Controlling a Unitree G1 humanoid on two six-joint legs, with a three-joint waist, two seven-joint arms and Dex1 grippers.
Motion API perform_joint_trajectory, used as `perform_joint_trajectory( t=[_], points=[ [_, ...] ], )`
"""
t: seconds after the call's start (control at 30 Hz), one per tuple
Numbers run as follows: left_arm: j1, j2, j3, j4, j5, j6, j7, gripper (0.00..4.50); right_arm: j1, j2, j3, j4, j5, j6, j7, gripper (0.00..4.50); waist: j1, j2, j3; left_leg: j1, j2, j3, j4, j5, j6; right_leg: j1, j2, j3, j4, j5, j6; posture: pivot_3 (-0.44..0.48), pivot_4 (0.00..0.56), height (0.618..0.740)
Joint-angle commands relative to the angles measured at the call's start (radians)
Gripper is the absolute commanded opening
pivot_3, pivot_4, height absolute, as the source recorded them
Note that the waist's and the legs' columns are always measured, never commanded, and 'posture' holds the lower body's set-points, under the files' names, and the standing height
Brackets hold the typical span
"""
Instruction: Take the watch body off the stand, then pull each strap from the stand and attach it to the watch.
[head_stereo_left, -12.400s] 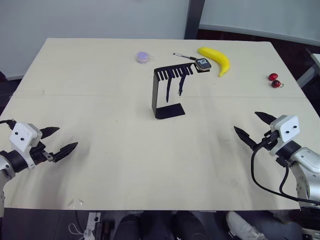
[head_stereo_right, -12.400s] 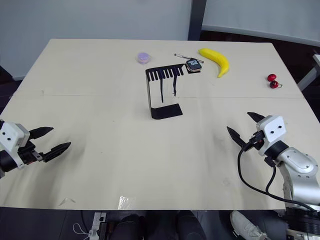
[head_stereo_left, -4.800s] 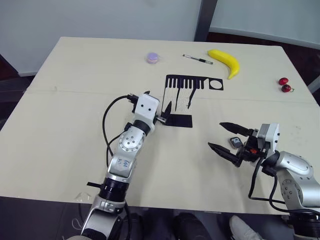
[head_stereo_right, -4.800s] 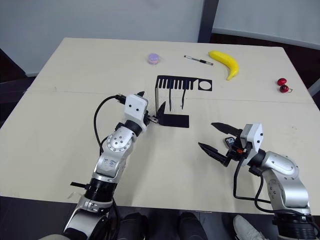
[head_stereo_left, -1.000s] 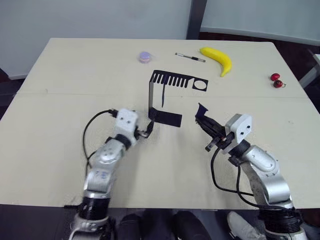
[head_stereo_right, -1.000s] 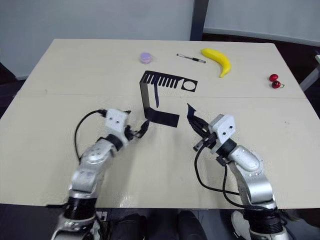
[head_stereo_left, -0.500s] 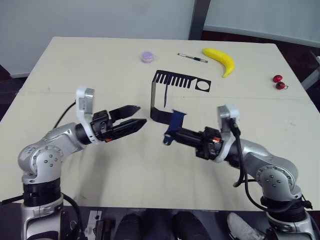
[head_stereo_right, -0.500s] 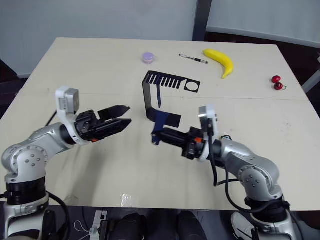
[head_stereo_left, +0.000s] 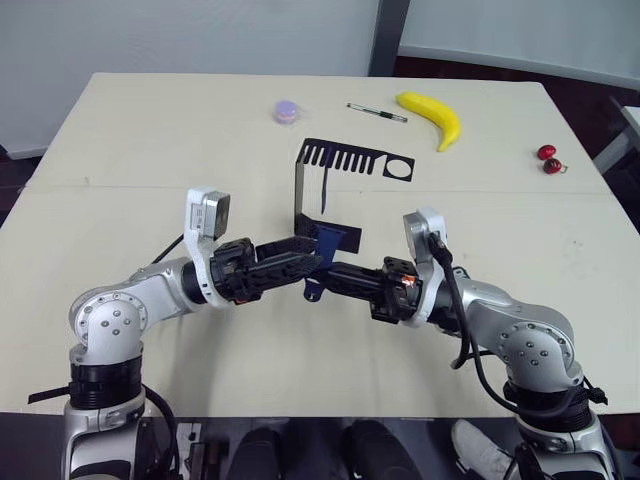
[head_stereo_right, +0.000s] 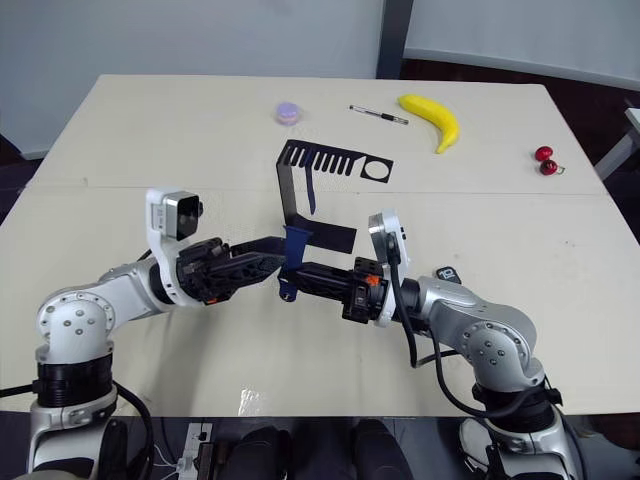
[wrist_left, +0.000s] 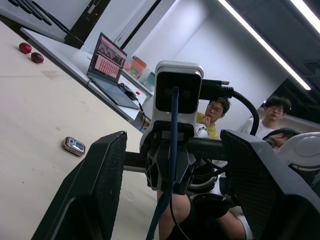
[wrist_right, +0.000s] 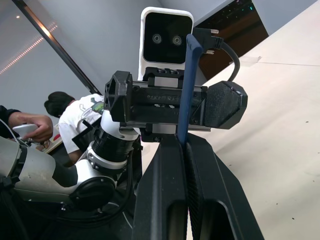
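- Right wrist view: right claw (wrist_right: 182, 144) is clamped narrow on the low end of the blue strap (wrist_right: 187, 85). Strap stands up between the fingers, free end toward the left arm's camera block.
- Left wrist view: left claw (wrist_left: 172, 165) is spread wide, fingers either side of the right arm's camera block, holding nothing.
- Head views: both claws meet nose to nose above the bench (head_stereo_left: 150, 150), just near of the stand (head_stereo_left: 299, 195). Left claw tips sit at the strap, contact unclear.
- Watch body (head_stereo_right: 446, 273) is off the stand, lying flat on the bench by the right forearm, well apart from both claws.
- Second strap (head_stereo_left: 324, 190) hangs from the stand's comb arm, untouched.
- Step in hand, my read: hand-over or re-grip of the blue strap so its connector end faces the watch.
- To do it well:
  - L claw should close on the strap's free part before R lets go, else the strap drops.
  - Grip mid-strap and leave the connector end bare. Can't tell which end that is.
  - Keep the strap straight. It looks floppy and prob. bends if pinched at the tip.
  - Then someone has to pin or lift the watch body. It's small and likely slides when pushed.
- Risk: arms close to the stand foot, a bump could shift it & shake the second strap loose.
- Pen (head_stereo_left: 377, 112), banana (head_stereo_left: 432, 118) and cherries (head_stereo_left: 549, 160) lie far side, irrelevant.
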Motion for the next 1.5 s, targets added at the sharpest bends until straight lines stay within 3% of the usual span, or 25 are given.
perform_joint_trajectory(
  t=[0.03, 0.5, 0.63, 0.73, 0.77, 1.07, 1.17, 1.3, 1.4, 1.5],
  points=[
    [-0.019, -0.005, 0.002, -0.022, -0.033, -0.019, 0.010, 3.20, -0.004, 0.003, 0.010, -0.028, -0.006, -0.005, 0.019, 0.00, -0.001, 0.000, 0.000, 0.000, 0.000, 0.000, 0.000, 0.000, 0.000, 0.000, 0.000, 0.000, 0.000, 0.000, 0.000, 0.000, 0.150, 0.740],
    [0.005, -0.004, -0.013, -0.028, -0.027, -0.050, 0.008, 3.20, 0.008, 0.007, 0.004, -0.032, -0.015, -0.016, 0.015, 0.00, -0.001, 0.000, 0.000, 0.000, 0.000, 0.000, 0.000, 0.000, 0.000, 0.000, 0.000, 0.000, -0.001, 0.000, 0.000, 0.000, 0.150, 0.740],
    [0.011, 0.001, -0.014, -0.019, -0.027, -0.050, -0.001, 1.92, 0.014, 0.014, 0.005, -0.037, -0.017, -0.023, 0.011, 0.00, 0.000, 0.000, 0.000, 0.000, 0.000, 0.000, 0.000, 0.000, 0.000, 0.000, 0.000, 0.000, -0.001, 0.000, 0.000, 0.000, 0.150, 0.740],
    [0.012, 0.001, -0.015, -0.021, -0.037, -0.045, -0.003, 0.29, 0.015, 0.017, 0.005, -0.036, -0.021, -0.024, 0.011, 0.00, 0.000, 0.000, 0.000, 0.000, 0.000, 0.000, 0.000, 0.000, 0.000, 0.000, 0.000, 0.000, -0.001, 0.000, 0.000, 0.000, 0.150, 0.740],
    [0.012, 0.001, -0.015, -0.021, -0.040, -0.044, -0.005, 0.02, 0.015, 0.017, 0.005, -0.036, -0.022, -0.024, 0.011, 0.00, 0.000, 0.000, 0.000, 0.000, 0.000, 0.000, 0.000, 0.000, 0.000, 0.000, 0.000, 0.000, -0.001, 0.000, 0.000, 0.000, 0.150, 0.740],
    [0.025, 0.003, -0.017, -0.036, -0.041, -0.059, -0.025, 0.02, 0.015, 0.015, -0.013, -0.028, -0.027, -0.024, -0.002, 0.00, 0.000, 0.000, 0.000, 0.000, 0.000, 0.000, 0.000, 0.000, 0.000, 0.000, 0.000, 0.000, -0.001, 0.000, 0.000, 0.000, 0.150, 0.740],
    [0.023, -0.001, -0.019, -0.049, -0.035, -0.076, -0.017, 0.00, 0.026, -0.012, -0.051, -0.047, 0.001, -0.018, 0.006, 0.96, 0.000, 0.000, 0.000, 0.000, 0.000, 0.000, 0.000, 0.000, 0.000, 0.000, 0.000, 0.000, -0.002, 0.000, 0.000, 0.000, 0.150, 0.740],
    [0.006, -0.010, -0.010, -0.054, 0.002, -0.126, 0.022, 0.00, 0.094, -0.198, -0.087, -0.155, -0.102, -0.045, 0.114, 2.80, 0.011, 0.000, 0.000, -0.001, -0.001, -0.001, 0.000, 0.000, 0.000, 0.002, -0.001, -0.001, -0.003, 0.000, 0.000, 0.000, 0.150, 0.740],
    [0.012, 0.050, -0.023, -0.079, 0.147, -0.234, -0.011, 0.00, 0.219, -0.273, -0.202, -0.152, -0.253, -0.181, 0.102, 4.32, 0.018, 0.000, 0.000, -0.001, -0.001, -0.001, 0.000, 0.000, 0.000, 0.003, -0.001, -0.001, -0.009, 0.001, 0.001, 0.000, 0.150, 0.740],
    [0.038, 0.106, -0.017, -0.077, 0.239, -0.312, -0.051, 0.00, 0.383, -0.330, -0.298, -0.123, -0.430, -0.353, 0.153, 4.42, 0.028, 0.000, 0.000, -0.001, -0.002, 0.000, -0.002, 0.000, 0.000, 0.003, 0.000, 0.001, -0.013, 0.001, 0.001, 0.000, 0.150, 0.740]
  ],
)
